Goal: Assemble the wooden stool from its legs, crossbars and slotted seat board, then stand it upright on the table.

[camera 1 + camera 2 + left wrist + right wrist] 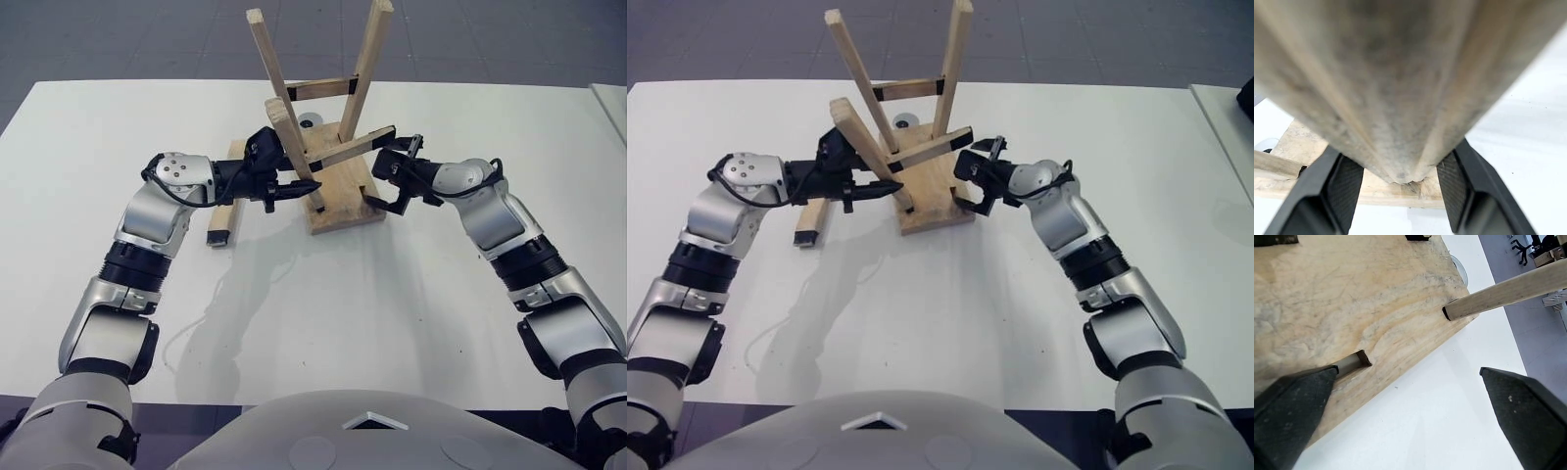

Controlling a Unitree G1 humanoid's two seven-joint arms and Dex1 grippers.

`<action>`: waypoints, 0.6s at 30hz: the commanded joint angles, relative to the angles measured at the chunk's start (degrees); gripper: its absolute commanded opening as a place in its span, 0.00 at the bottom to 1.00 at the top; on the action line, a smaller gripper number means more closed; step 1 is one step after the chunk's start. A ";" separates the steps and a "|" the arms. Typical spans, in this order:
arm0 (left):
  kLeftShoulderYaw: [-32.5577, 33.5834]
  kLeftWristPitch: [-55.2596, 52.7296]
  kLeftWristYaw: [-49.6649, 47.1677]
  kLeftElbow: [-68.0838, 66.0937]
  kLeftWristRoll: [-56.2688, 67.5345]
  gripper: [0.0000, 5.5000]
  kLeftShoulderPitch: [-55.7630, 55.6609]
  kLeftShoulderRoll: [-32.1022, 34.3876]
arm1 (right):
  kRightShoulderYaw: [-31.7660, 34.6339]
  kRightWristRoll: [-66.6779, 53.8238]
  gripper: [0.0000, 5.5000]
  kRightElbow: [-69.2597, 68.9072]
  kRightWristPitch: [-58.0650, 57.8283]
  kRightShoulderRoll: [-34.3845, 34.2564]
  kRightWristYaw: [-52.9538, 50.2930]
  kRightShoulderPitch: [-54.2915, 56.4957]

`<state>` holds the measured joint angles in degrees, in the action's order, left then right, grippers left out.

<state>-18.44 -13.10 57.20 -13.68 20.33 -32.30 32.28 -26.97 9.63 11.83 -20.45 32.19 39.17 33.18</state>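
Seat board (343,201) is laid flat on the white table (294,323), with legs set in it, pointed upward and tilted. One crossbar (318,90) is bridged between the two tall legs; another (358,147) is slanted lower, toward the right. Left pincer (297,186) is clamped on a leg (1400,88) close to the board. Right pincer (397,174) is held wide at the board's right edge, beside a slot (1354,361). One loose wooden piece (223,220) is seen on the table, just left of the board.
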 commanded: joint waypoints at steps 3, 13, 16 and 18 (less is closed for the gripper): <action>-10.33 -5.66 2.24 -14.02 -12.59 0.37 6.90 3.20 | 10.67 -5.25 0.98 -14.61 -9.91 3.39 -0.96 -18.12; -18.51 -5.16 1.47 -11.27 -17.69 0.37 8.73 5.14 | 24.19 -10.13 0.98 -32.97 -21.29 1.85 -5.55 -31.31; -20.35 -4.22 0.59 -9.16 -18.95 0.37 11.14 6.56 | 25.70 -11.32 0.98 -34.77 -23.01 0.72 -6.74 -31.63; -21.84 -3.53 0.13 -8.51 -20.18 0.37 11.97 7.28 | 26.14 -11.58 0.98 -35.20 -23.50 0.19 -7.54 -31.63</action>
<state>-24.79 -9.22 57.46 -15.98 18.35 -35.64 33.87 -3.88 -0.34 -19.77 -40.74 33.83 33.64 2.45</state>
